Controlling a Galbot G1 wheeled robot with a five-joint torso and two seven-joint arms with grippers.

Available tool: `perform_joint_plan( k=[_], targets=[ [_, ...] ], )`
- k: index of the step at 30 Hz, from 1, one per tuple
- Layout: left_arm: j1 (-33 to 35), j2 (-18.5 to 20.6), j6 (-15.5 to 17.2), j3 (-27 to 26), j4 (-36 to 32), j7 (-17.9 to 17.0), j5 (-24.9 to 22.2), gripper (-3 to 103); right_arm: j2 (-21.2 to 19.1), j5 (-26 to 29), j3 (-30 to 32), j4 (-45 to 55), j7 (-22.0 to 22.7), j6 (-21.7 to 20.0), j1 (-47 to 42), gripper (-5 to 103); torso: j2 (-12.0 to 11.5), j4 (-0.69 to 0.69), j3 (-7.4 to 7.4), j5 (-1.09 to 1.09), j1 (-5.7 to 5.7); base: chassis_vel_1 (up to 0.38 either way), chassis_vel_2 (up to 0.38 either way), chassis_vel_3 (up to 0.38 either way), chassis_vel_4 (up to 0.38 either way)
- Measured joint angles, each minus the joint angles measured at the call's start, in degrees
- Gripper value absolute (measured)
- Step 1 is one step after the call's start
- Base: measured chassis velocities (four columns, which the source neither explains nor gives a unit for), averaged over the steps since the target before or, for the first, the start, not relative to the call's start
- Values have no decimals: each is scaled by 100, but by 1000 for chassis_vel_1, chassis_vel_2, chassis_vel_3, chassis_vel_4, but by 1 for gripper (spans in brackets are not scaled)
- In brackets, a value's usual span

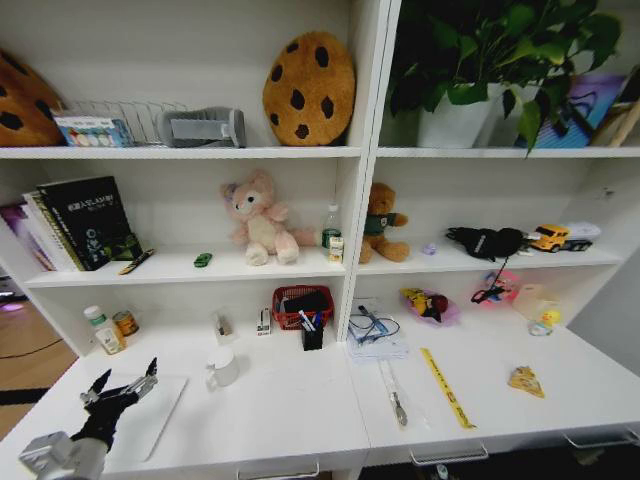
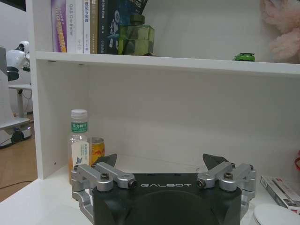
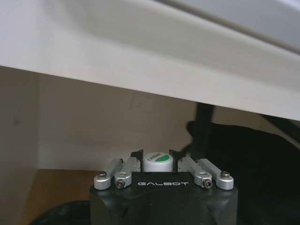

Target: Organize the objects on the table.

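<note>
Left claw (image 1: 122,386) hovers high over front-left corner of tabletop (image 1: 290,410), above a flat white board/pad (image 1: 150,415); fingers spread wide, nothing between them. In left wrist view the same claw (image 2: 166,161) faces the shelf unit, black fingertips (image 2: 213,161) well apart.

Right claw (image 3: 155,154) sits under a white ledge; jaws narrow, closed on a small white cap w/ green mark (image 3: 157,161). What the cap belongs to: can't tell.

Task items:
- Green toy car (image 1: 203,260) on middle shelf, left bay, between books (image 1: 75,222) and pink plush bear (image 1: 260,215). Also seen on shelf edge in left wrist view (image 2: 244,57).
- Pens/markers (image 1: 311,322) upright in dark holder on tabletop, just in front of red basket (image 1: 300,300).

Other: white mug (image 1: 223,367) near centre-left of tabletop; bottle (image 2: 78,143) and can (image 2: 96,150) side by side at back-left; yellow ruler (image 1: 445,388) on right half.
</note>
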Motion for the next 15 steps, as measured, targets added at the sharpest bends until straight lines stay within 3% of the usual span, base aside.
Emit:
perform_joint_plan(
  k=[11, 13, 15],
  targets=[
    [0, 0, 0, 1, 0, 0, 0, 100, 48, -6, -312, -564, -176, 107, 557, 26, 0, -1, 0, 0, -2, 0, 0, 0, 0],
    [0, 0, 0, 1, 0, 0, 0, 100, 54, 16, -339, -560, -188, 103, 566, 30, 0, -1, 0, 0, -2, 0, 0, 0, 0],
    [0, 0, 0, 1, 0, 0, 0, 100, 84, 73, -371, -422, -205, 33, 509, 41, 0, -2, 0, -1, -2, 0, 0, 0, 0]
  ],
)
